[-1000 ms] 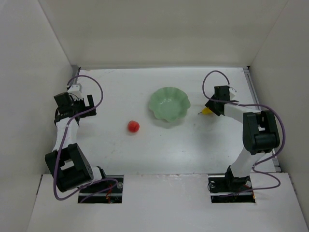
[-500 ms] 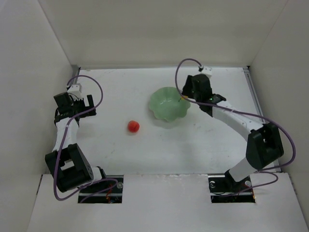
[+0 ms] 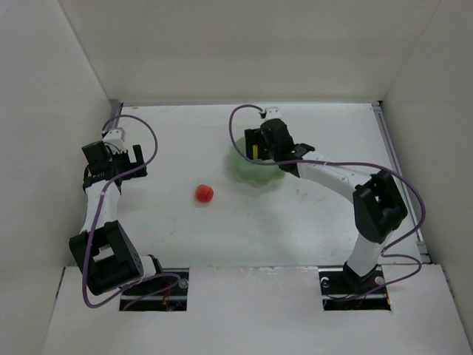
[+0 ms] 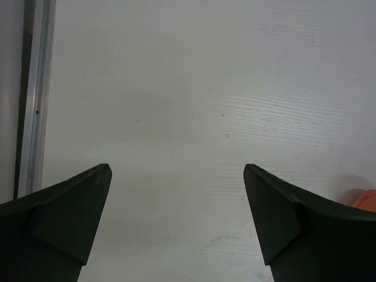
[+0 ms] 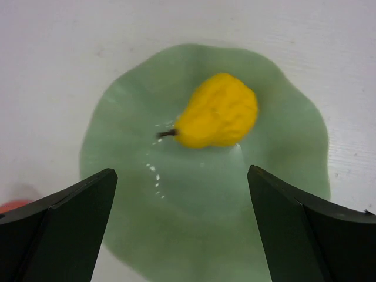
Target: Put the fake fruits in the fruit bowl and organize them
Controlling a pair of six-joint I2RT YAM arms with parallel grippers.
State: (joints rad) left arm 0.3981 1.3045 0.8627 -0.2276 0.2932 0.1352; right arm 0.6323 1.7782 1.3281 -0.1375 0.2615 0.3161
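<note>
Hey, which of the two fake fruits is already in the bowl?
The yellow pear: it lies inside the mint-green bowl. The red ball sits outside it, apart from the rim.

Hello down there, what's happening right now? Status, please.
Right gripper open, empty, over fruit bowl. Left gripper open, empty, at left. Yellow pear in bowl; red apple on table, outside it. Nothing between them.

bright even light, faint soft shadows; small glare specks on the bowl (image 5: 194, 202).
</note>
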